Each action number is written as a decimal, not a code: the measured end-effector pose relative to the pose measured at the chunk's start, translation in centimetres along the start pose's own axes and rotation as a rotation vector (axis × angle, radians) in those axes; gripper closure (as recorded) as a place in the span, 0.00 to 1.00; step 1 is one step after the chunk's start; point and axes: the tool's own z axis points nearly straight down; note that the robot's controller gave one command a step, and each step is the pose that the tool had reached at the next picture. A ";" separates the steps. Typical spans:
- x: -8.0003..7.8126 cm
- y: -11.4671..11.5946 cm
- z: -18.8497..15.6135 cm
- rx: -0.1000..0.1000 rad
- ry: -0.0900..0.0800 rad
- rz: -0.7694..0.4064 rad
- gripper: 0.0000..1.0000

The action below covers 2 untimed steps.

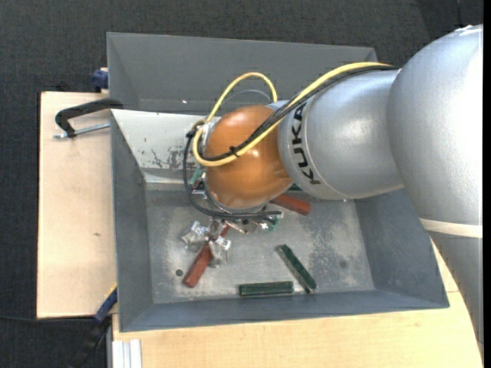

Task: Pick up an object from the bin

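Arm (360,136) enters from right, wrist bent down; tool (205,238) low over red-brown stick (197,268), left in bin (126,228); tool opening indiscernible.

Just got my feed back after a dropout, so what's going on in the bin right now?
The KUKA arm is in the bin from the right. Its gripper is down near the floor, left of centre, at the upper end of a reddish-brown stick. Whether it has hold of the stick can't be told. A dark green bar lies by the front wall, a second green bar right of it.
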 end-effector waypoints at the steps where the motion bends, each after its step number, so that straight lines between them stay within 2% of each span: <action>1: 0.0 0.0 -0.2 -0.001 -0.001 0.002 1.00; 2: 0.0 0.0 -0.9 0.000 -0.001 0.002 1.00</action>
